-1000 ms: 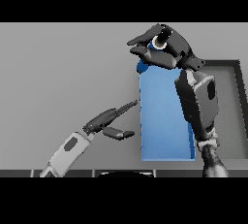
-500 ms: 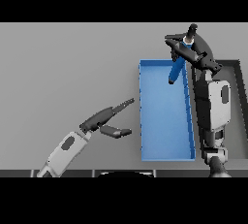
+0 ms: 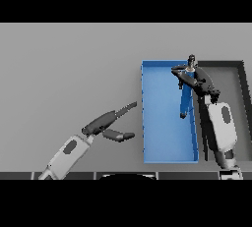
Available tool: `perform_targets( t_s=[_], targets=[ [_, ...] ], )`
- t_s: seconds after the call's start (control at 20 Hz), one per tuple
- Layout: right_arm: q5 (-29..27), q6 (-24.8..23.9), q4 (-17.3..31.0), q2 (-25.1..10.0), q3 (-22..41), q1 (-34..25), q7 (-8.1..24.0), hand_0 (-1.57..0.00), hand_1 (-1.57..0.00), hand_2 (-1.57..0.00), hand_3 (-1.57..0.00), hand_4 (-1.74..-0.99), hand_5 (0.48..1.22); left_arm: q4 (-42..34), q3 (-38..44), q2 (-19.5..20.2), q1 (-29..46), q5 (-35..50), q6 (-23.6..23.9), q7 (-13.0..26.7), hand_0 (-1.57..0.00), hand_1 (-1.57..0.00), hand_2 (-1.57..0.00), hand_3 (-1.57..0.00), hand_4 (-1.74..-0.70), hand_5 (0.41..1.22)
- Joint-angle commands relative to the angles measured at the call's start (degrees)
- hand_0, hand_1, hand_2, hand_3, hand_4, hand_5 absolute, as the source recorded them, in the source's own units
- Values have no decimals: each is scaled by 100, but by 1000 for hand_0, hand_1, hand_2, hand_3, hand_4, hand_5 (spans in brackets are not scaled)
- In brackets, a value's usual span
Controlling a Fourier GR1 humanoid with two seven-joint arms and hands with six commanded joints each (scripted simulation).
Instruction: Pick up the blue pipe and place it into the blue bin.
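The right hand (image 3: pixel 189 75) hangs over the far right side of the blue bin (image 3: pixel 158 123), fingers closed around the blue pipe. The blue pipe (image 3: pixel 185 99) hangs down from it into the bin, along the right wall. The left hand (image 3: pixel 112 122) hovers over the counter (image 3: pixel 69 73) left of the bin, fingers straight and thumb apart.

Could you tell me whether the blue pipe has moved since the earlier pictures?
Yes: the blue pipe has moved with the right hand, which still holds it over the blue bin.

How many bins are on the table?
2: the blue bin sits right of the table's centre, and a dark bin lies beside it on the right, partly hidden by the robot's arm.
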Motion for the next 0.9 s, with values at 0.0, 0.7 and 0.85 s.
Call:
perform_targets(
  t_s=[0.0, 0.7, 0.85],
  targets=[
    [-86, -114, 14, -164, 272, 84, 1, -1571, -1571, -1571, -852, -1631, 1221, -16, 0, -28, -12, 1, 20, -19, 1, 1, 1, 1, -827, 474],
    [-1910, -844, 125, -1993, 3545, -539, -60, -157, -148, -142, -86, -1196, 933, -129, -25, 36, 45, 26, -5, -33, 1, 1, 1, 1, -831, 473],
    [-1817, -836, 96, -1983, 3626, -606, 1, -98, -75, -72, -43, -1188, 861, -169, -33, 15, 26, 13, 34, 66, 1, 1, 1, 1, -832, 471]
  ],
)
